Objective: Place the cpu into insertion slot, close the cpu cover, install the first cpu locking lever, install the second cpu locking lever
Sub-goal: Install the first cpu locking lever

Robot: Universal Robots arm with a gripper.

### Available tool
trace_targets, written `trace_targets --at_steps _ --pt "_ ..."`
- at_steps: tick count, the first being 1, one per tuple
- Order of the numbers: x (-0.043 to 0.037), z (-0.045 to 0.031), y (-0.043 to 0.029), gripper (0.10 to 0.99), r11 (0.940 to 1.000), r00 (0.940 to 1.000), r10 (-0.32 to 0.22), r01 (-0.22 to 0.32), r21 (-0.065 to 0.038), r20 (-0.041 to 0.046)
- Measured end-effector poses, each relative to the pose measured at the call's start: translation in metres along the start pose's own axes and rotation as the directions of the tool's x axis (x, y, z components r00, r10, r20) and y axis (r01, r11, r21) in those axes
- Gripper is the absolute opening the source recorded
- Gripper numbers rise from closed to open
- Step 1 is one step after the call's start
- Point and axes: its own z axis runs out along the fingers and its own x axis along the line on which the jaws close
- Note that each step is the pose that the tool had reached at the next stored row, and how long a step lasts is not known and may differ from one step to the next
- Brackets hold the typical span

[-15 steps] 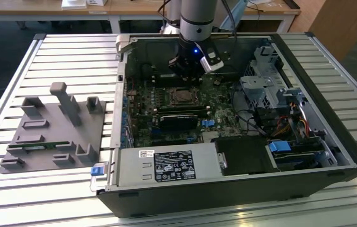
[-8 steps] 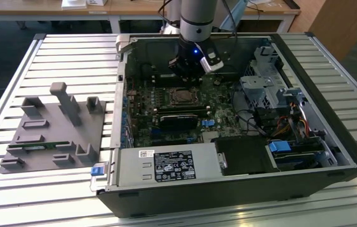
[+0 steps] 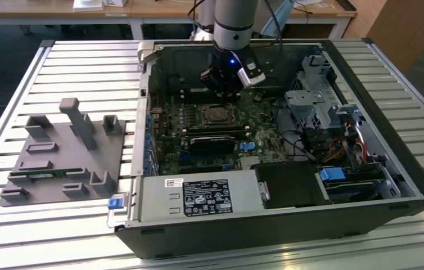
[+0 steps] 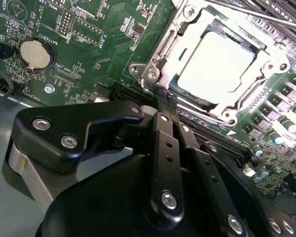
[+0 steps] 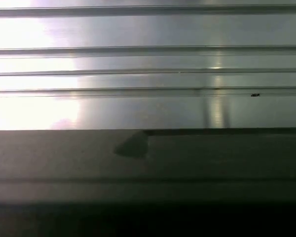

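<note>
Slatted metal table (image 3: 70, 67) carries the open computer case (image 3: 392, 169) I reach into. My gripper (image 4: 164, 96) has its fingers pressed together on nothing, tips just beside the cpu cover (image 4: 160, 47), which lies closed over the cpu (image 4: 217, 66) in the insertion slot (image 3: 216, 115), upper right in the second wrist view.

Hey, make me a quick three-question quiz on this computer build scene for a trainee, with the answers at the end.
1. True or false: the cpu cover lies closed over the cpu.
2. The gripper is nearest to: A) the coin battery, B) a corner of the cpu cover, C) the power supply.
3. Fill in: the grey fixture stands outside the computer case on the exterior view's ___.
Key: 1 true; 2 B; 3 left.
</note>
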Motion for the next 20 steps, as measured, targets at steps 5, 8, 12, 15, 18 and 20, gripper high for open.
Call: trace_targets --at_steps 5,8,12,15,18,20 --pt "0.0001 -0.0114 0.0004 0.106 1.0 1.0 0.0 0.0 0.0 0.0" --pt "0.0001 -0.0116 0.0002 0.106 1.0 1.0 0.0 0.0 0.0 0.0002" --pt "0.0 -0.0118 -0.0027 0.106 1.0 1.0 0.0 0.0 0.001 0.0001" --pt "-0.0001 -0.0118 -0.0036 0.106 1.0 1.0 0.0 0.0 0.001 0.0001" --pt "-0.0001 -0.0119 -0.0047 0.106 1.0 1.0 0.0 0.0 0.001 0.0001" --pt "-0.0001 -0.0118 -0.0052 0.106 1.0 1.0 0.0 0.0 0.001 0.0001"
